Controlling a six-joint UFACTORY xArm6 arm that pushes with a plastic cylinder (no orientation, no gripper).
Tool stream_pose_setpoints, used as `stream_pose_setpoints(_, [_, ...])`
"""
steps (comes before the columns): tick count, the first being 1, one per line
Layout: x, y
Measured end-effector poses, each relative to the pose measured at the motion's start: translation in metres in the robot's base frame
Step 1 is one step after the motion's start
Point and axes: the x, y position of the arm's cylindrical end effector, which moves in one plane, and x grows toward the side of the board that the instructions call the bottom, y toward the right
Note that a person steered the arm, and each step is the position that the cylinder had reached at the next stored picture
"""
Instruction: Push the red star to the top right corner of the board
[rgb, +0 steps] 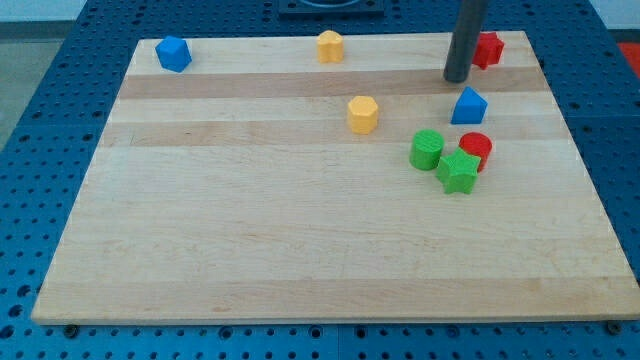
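The red star (488, 49) lies near the top right corner of the wooden board (300, 250), partly hidden behind my rod. My tip (457, 79) rests on the board just left of and below the red star, close to it. A blue triangular block (468, 106) lies just below my tip.
A red cylinder (476, 148), a green cylinder (427, 149) and a green star (458, 172) cluster at the right. A yellow hexagon (363, 114) sits mid-board, another yellow block (330, 46) at the top edge, a blue block (173, 53) at the top left.
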Motion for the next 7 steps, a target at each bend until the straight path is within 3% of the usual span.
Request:
stream_pose_setpoints(3, [0.044,0.027])
stream_pose_setpoints(7, [0.17,0.058])
